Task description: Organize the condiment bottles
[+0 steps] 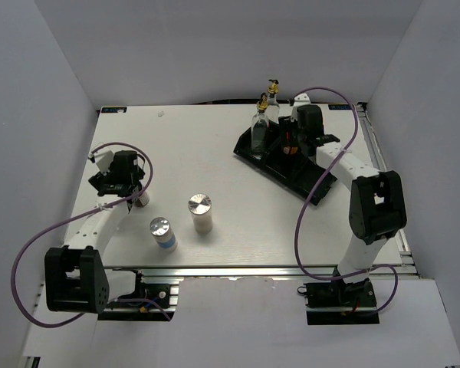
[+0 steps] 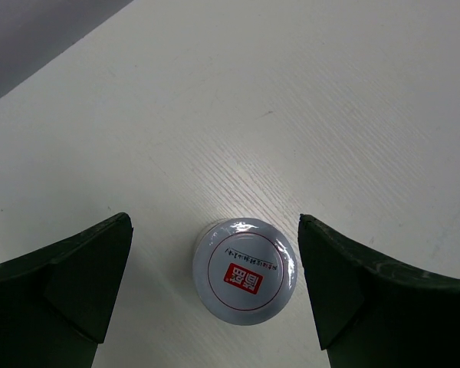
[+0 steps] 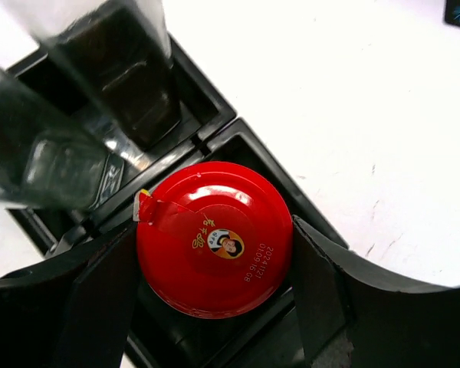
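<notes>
I count six, all upright. At one o'clock on the table, a nearer glass bottle (image 1: 259,123) and a farther glass bottle (image 1: 273,100) stand side by side at the far end of the black tray (image 1: 305,188); both are tall and clear with gold pourers. The red-lidded jar (image 3: 215,249) sits in a tray compartment beside them, with a small portrait label on its glossy lid. At seven o'clock, on bare tabletop, the cream shaker (image 1: 200,212) and the white shaker (image 1: 162,233) stand near each other, both silver-capped. The white-lidded jar (image 2: 245,270), small with a red square logo on top, stands alone at nine o'clock.
</notes>
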You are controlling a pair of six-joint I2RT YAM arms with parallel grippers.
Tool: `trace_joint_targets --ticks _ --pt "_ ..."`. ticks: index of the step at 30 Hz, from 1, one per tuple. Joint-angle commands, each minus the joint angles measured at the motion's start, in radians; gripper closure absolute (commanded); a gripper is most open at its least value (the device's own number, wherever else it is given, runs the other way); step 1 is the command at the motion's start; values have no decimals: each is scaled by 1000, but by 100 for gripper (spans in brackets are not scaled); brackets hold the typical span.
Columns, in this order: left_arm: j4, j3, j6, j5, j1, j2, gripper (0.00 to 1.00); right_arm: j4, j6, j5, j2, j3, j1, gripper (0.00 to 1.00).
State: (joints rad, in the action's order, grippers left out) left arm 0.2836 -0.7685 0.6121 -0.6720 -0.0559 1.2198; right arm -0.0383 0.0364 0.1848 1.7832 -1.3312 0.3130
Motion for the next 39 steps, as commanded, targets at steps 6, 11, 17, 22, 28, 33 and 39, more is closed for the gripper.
trace_joint_targets --ticks 6,11,17,22,28,33,39 --pt "14 -66 29 28 4 64 2 207 2 82 12 -26 -5 38" --pt "42 -74 60 34 2 80 2 169 -12 82 4 -29 -5 11" --pt "71 -78 75 49 4 105 2 100 -21 52 -65 -46 -5 11" --pt "92 -97 80 58 4 135 2 83 -64 24 -224 27 -5 11" --pt "95 -101 80 91 2 173 2 109 -104 13 -395 173 -5 11" --pt "69 -92 81 150 2 179 16 109 -130 42 -473 245 -5 10" --pt "38 -75 103 199 2 182 50 120 -210 38 -513 286 -5 11"
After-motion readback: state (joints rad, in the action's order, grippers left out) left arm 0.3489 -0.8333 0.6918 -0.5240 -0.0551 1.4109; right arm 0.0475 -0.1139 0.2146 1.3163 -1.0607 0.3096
